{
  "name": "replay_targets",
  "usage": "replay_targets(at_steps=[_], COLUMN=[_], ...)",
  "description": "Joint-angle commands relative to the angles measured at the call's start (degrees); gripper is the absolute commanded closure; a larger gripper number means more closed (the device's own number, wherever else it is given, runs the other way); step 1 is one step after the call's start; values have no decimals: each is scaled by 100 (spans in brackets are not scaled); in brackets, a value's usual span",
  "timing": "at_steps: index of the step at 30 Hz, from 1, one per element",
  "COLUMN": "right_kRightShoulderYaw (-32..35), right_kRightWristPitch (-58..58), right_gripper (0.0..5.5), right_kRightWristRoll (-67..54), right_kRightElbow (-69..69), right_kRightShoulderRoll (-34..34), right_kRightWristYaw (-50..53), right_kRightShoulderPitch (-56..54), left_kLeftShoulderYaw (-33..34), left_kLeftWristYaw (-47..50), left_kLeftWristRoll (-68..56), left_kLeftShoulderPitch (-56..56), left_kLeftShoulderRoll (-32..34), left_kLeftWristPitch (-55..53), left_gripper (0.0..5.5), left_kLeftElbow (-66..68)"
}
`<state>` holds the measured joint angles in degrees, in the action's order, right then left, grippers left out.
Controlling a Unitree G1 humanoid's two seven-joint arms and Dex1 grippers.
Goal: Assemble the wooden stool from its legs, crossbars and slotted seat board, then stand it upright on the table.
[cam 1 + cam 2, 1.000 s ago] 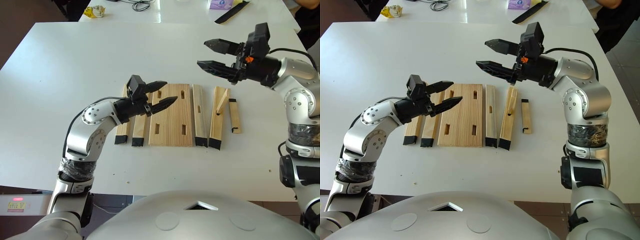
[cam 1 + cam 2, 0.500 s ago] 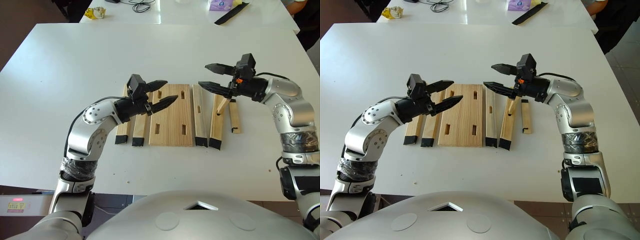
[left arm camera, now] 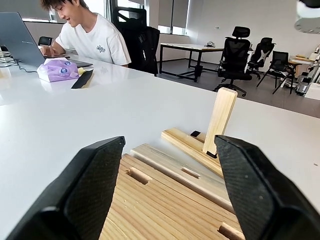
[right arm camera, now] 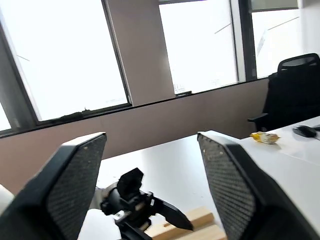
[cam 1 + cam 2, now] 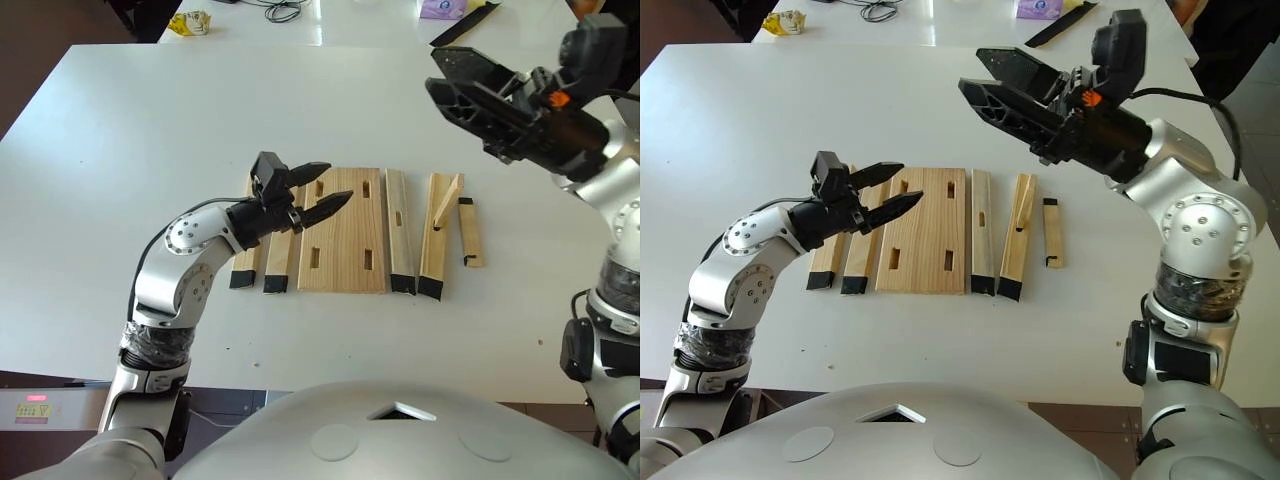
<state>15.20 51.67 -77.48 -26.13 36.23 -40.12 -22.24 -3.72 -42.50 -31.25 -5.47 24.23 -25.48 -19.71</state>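
Left gripper: the left gripper (image 5: pixel 336 184) hangs low over the left edge of the seat board (image 5: pixel 343 232), fingers apart, nothing between them.
Right gripper: the right gripper (image 5: pixel 440 74) is raised high over the far right of the counter (image 5: pixel 150 130), fingers spread wide and empty.
Seat board: it lies flat in the middle of the counter, slots facing up.
Left of the board: two legs (image 5: pixel 279 258) lie side by side against its left edge, black tips toward the robot.
Right of the board: a third leg (image 5: pixel 398 235) lies just beside the right edge, then a fourth leg (image 5: pixel 433 250), then a short bar (image 5: pixel 468 232) a little apart.
Tilted piece: a tilted piece (image 5: pixel 446 202) of wood stands aslant with its lower end on the fourth leg.
In the way: the left gripper and its wrist cover the far ends of the two legs and the board's far-left corner.
Behind: a second counter (image 5: pixel 350 25) carries a yellow packet (image 5: pixel 190 22), cables (image 5: pixel 283 10), a purple pack (image 3: pixel 57 70) and a black strip (image 5: pixel 465 22).
Print: the purple pack bears a blue mark, too small to read.
Change: half a second ago the right gripper was low beside the tilted piece; it has since swung up and away from the wood. The left gripper has kept its place, and no wooden piece has moved.
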Motion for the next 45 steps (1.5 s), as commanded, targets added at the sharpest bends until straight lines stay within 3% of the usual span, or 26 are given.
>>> replay_targets(at_steps=[1, 6, 15, 30, 38, 45], right_kRightShoulderYaw=[-211, -928, -2146, -2786, -2471, -962], right_kRightWristPitch=[938, 439, -424, -1490, -1825, -633], right_gripper=[214, 214, 214, 214, 214, 214], right_kRightWristRoll=[265, 1875, 3516, 5205, 5321, 4330], right_kRightElbow=[-621, -473, -281, 1096, 1067, 83], right_kRightShoulderRoll=[1337, 2140, 1135, 1486, 1950, 1804], right_kRightWristYaw=[-547, -1313, -623, -1317, -1796, -1057], right_kRightShoulderPitch=[1223, 2265, 2558, 2675, 2718, 2660], left_kLeftShoulderYaw=[88, 193, 148, 146, 180, 300], left_kLeftWristYaw=[71, 81, 84, 153, 201, 292], left_kLeftWristRoll=[86, 89, 123, 109, 92, 62], left_kLeftShoulderPitch=[146, 211, 128, 201, 331, 559], left_kLeftShoulderRoll=[49, 72, 10, -48, -44, -17], left_kLeftWristPitch=[51, 67, 43, 68, 50, 56], left_gripper=[217, 217, 217, 217, 217, 217], left_kLeftElbow=[-63, -71, -18, -69, -180, -332])
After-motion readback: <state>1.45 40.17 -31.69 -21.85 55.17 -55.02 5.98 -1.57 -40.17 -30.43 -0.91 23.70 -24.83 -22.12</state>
